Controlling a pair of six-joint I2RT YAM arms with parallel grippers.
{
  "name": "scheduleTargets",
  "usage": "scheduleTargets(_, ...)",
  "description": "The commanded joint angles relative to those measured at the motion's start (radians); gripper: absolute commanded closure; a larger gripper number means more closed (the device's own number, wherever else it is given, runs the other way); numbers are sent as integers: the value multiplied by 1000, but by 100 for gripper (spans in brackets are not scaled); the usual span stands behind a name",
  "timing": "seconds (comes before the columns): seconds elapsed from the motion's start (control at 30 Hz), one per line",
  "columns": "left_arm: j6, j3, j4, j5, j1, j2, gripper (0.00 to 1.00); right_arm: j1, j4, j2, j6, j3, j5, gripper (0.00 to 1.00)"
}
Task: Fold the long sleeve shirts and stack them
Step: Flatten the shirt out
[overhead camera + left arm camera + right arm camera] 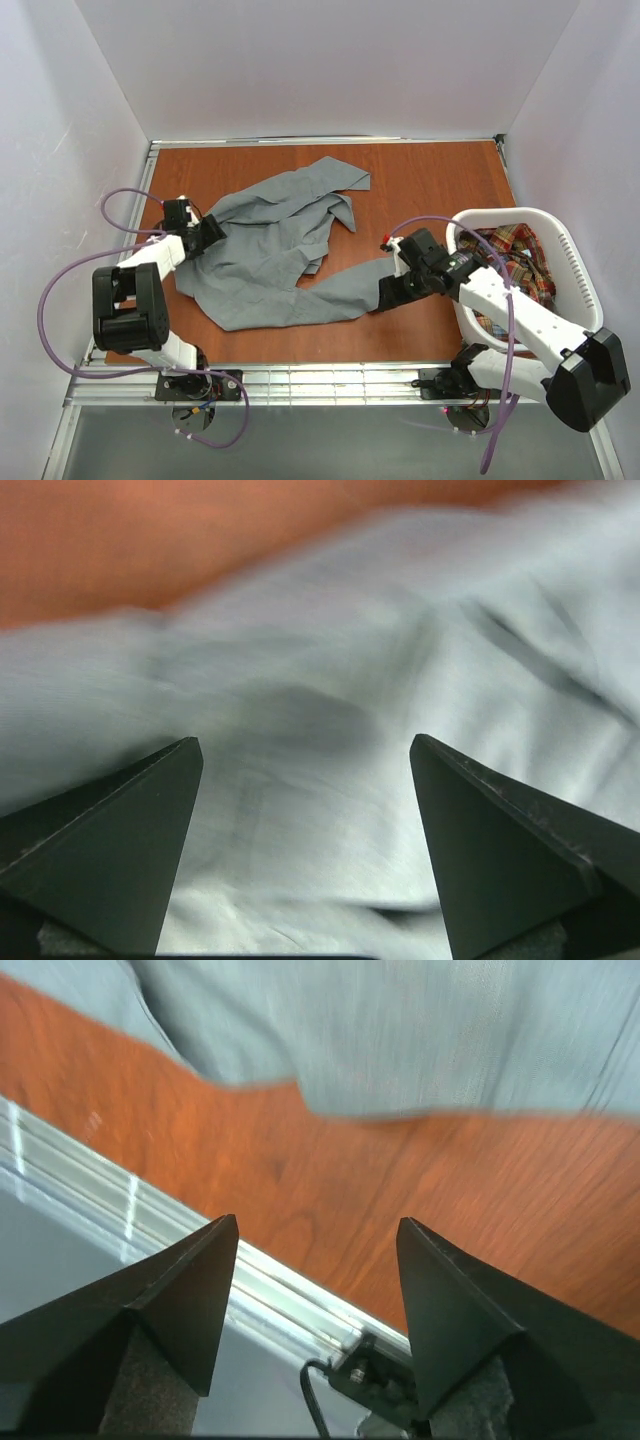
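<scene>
Across the table's middle the grey shirt lies crumpled, one sleeve stretching right toward the right gripper, its fingers apart and empty just short of the cloth, while the left gripper gapes wide over the shirt's left edge.

One long sleeve shirt lies spread on the tabletop; to its right, the second shirt lies in the laundry basket.

My left gripper reaches forward, jaws spread wide; my right gripper angles inward and down, jaws parted.
</scene>
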Motion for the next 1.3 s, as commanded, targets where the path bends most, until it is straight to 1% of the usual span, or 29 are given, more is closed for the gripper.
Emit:
scheduleTargets(0.0, 90, -19, 39, 68, -94, -151, 20, -20, 85, 64, -6, 152, 36, 39)
scheduleTargets(0.03, 133, -21, 44, 68, -179, -180, 19, -50, 128, 95, -9, 182, 36, 39)
scheduleTargets(0.07, 159, -19, 48, 59, -223, -200, 19, -67, 150, 165, -9, 209, 36, 39)
scheduleTargets(0.1, 193, -9, 48, 45, -272, -239, 19, -86, 176, 199, -7, 232, 30, 39)
scheduleTargets(0.13, 253, 1, 51, 30, -366, -250, 19, -122, 232, 230, -3, 275, 15, 39)
scheduleTargets(0.2, 325, 30, 55, 21, -457, -257, 19, -153, 282, 307, 19, 306, -6, 39)
scheduleTargets(0.23, 388, 42, 52, -10, -541, -250, 19, -181, 306, 348, 26, 330, -35, 39)
scheduleTargets(0.3, 440, 79, 44, -30, -617, -218, 19, -198, 357, 379, 48, 343, -57, 39)
scheduleTargets(0.33, 455, 124, 36, -41, -681, -166, 19, -208, 372, 390, 54, 343, -74, 38)
scheduleTargets(0.37, 522, 148, 18, -74, -717, -136, 19, -210, 408, 407, 60, 337, -77, 37)
scheduleTargets(0.4, 550, 172, 10, -97, -743, -106, 19, -213, 422, 413, 62, 334, -77, 36)
scheduleTargets(0.43, 572, 217, -2, -134, -795, -39, 20, -219, 426, 428, 65, 335, -73, 33)
scheduleTargets(0.47, 619, 234, -5, -174, -814, -12, 21, -222, 432, 437, 66, 340, -68, 31)
scheduleTargets(0.53, 661, 260, -5, -205, -864, 35, 24, -236, 437, 450, 68, 343, -65, 30)
scheduleTargets(0.7, 820, 307, 5, -290, -917, 144, 27, -261, 466, 442, 74, 305, -66, 30)
scheduleTargets(0.83, 876, 333, 1, -370, -935, 235, 28, -279, 504, 419, 91, 248, -94, 30)
scheduleTargets(0.97, 893, 347, 4, -427, -947, 293, 29, -290, 521, 404, 100, 209, -111, 30)
scheduleTargets(1.03, 894, 357, 2, -459, -950, 322, 40, -293, 527, 396, 99, 194, -121, 30)
scheduleTargets(1.07, 896, 361, 2, -467, -950, 329, 49, -296, 531, 394, 102, 193, -125, 30)
scheduleTargets(1.1, 890, 363, 4, -478, -950, 333, 70, -299, 532, 391, 102, 188, -125, 31)
scheduleTargets(1.13, 887, 369, 4, -485, -950, 333, 84, -302, 532, 384, 102, 185, -128, 31)
scheduleTargets(1.17, 879, 373, 5, -505, -950, 326, 94, -305, 531, 379, 102, 183, -128, 31)
scheduleTargets(1.2, 870, 379, 5, -515, -950, 313, 100, -307, 531, 375, 103, 180, -128, 31)
scheduleTargets(1.23, 859, 398, 12, -519, -950, 294, 100, -310, 531, 364, 100, 180, -128, 31)
scheduleTargets(1.27, 841, 412, 16, -515, -950, 240, 100, -311, 531, 358, 100, 179, -128, 32)
